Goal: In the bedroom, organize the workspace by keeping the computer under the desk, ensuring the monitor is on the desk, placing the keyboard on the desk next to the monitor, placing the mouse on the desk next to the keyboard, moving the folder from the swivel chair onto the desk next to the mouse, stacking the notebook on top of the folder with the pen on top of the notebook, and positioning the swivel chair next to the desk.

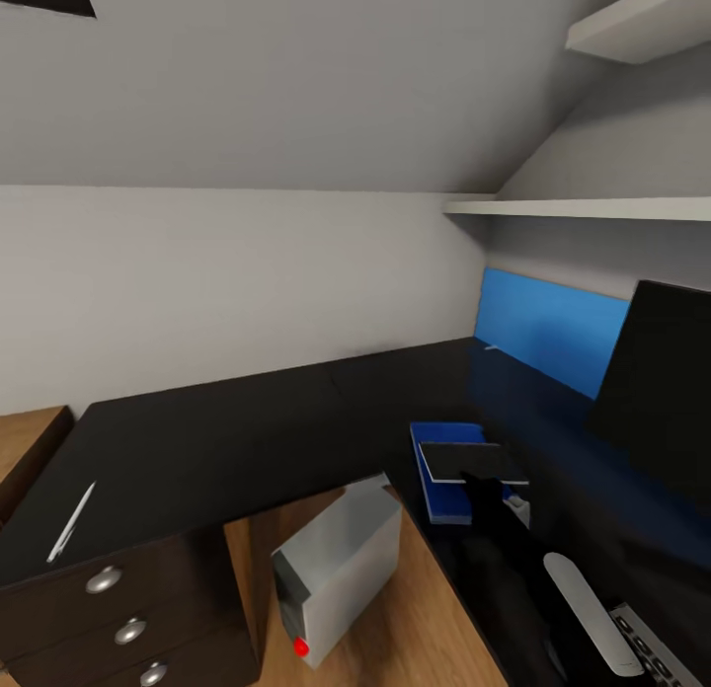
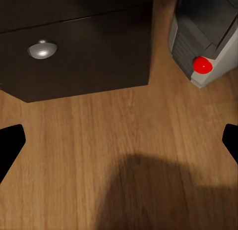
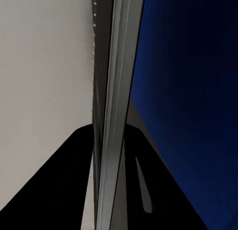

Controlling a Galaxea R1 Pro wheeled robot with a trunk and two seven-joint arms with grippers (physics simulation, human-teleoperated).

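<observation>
The blue folder [image 1: 444,448] lies flat on the black desk [image 1: 217,440], left of the monitor [image 1: 662,396]. Over the folder's right half sits the dark grey notebook [image 1: 470,461], and my right gripper [image 1: 486,482] is shut on its near edge. In the right wrist view the notebook [image 3: 110,91] runs edge-on between the black fingers [image 3: 54,195]. I cannot tell whether it touches the folder. The white pen [image 1: 71,522] lies on the desk's left end. Under the desk stands the computer [image 1: 336,569] [image 2: 206,36]. My left gripper [image 2: 119,145] hangs open above the wooden floor.
The keyboard [image 1: 657,652] shows at the lower right corner. Drawers with silver knobs [image 1: 104,578] [image 2: 42,49] sit beneath the desk's left end. A blue wall panel [image 1: 548,332] and white shelves [image 1: 592,208] stand behind the desk. A wooden chest [image 1: 25,440] is at far left.
</observation>
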